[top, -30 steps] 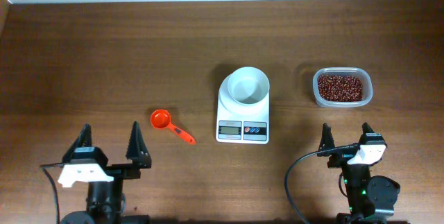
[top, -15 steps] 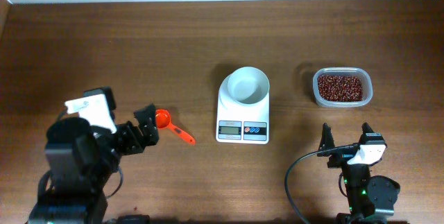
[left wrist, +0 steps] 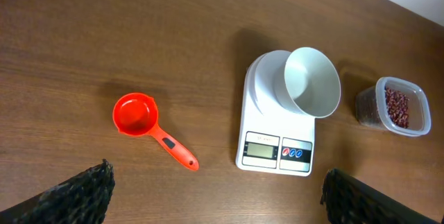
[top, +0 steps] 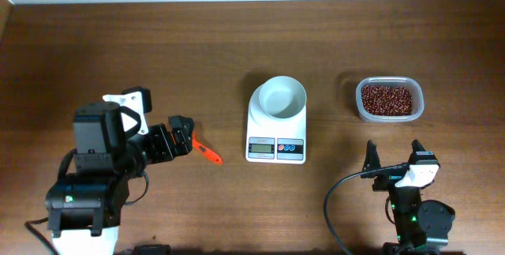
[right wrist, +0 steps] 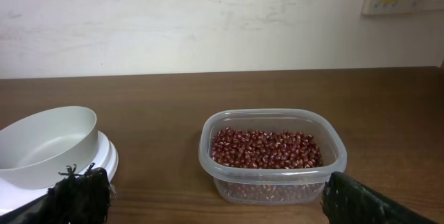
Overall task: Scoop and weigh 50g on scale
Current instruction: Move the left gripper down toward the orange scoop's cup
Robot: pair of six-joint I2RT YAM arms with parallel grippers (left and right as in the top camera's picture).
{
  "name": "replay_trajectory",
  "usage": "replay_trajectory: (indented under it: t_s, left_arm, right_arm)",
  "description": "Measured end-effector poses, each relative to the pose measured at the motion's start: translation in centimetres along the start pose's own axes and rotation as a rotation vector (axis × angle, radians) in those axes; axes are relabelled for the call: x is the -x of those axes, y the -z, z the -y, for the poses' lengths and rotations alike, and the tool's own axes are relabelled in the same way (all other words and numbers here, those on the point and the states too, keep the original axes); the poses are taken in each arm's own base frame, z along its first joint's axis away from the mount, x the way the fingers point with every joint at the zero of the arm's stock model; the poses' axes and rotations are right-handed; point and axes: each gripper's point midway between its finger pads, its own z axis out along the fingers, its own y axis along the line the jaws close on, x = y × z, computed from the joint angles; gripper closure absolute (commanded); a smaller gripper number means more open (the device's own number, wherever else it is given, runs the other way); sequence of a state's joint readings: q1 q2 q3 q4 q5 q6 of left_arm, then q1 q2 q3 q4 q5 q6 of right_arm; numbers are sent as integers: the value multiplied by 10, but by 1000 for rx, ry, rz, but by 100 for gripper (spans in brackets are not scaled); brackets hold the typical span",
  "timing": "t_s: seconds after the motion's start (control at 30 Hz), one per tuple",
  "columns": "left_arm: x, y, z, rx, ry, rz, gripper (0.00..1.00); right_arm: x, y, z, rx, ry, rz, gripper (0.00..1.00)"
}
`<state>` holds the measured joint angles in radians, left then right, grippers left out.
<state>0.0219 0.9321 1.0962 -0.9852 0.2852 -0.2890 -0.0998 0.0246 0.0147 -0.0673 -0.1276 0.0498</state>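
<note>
- Overhead view: a brown wooden table. The scale sits near its middle, with the display and buttons on the side facing the arms. A white bowl stands on the scale's platform.
- A red scoop lies left of the scale and apart from it. Only the handle shows. The left gripper covers the cup end, its fingers spread wide and holding nothing.
- A clear tub of red-brown beans stands right of the scale, apart from it.
- The right gripper is at the near edge, in front of the tub. Its fingers are wide apart and empty.
- Left wrist view: looking down, the whole scoop lies on the table with its cup empty. The scale and bowl are to its right, and the tub is at the far right. The two dark fingertips sit in the bottom corners, far apart, with nothing between them.
- Right wrist view: looking level across the table, the tub of beans is in the centre. The bowl and an edge of the scale are at the left, and a pale wall stands behind. The fingertips sit wide apart in the bottom corners, gripping nothing.
</note>
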Motion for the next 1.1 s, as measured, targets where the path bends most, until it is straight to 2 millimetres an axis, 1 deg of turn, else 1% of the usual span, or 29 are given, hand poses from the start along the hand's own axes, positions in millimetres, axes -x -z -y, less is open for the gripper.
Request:
replay_trajectory:
  t_s: [0.23,0.57,0.77,0.9,0.97,1.0,1.07,1.1]
  left_arm:
    - [-2,-2,-1,4,4,-12,1]
    - [-27,0,-8,34,35,-113,1]
    - [-29,0,-12,54,37,-119,1]
    - [-26,1,-23,118,52,-100,1]
    - [-23,2,-32,177,92,-80,1]
    - [-24,1,-41,221,132,-70,1]
    - [-33,-4,-58,303,219,-72,1]
    - [-42,-10,-69,353,280,-77,1]
  right_arm:
    - [0,0,0,0,0,0,1]
    - [0,0,0,0,0,0,1]
    - [0,0,0,0,0,0,1]
    - [0,0,0,0,0,0,1]
    - [0,0,0,0,0,0,1]
    - [0,0,0,0,0,0,1]
    - [0,0,0,0,0,0,1]
    - [0,0,0,0,0,0,1]
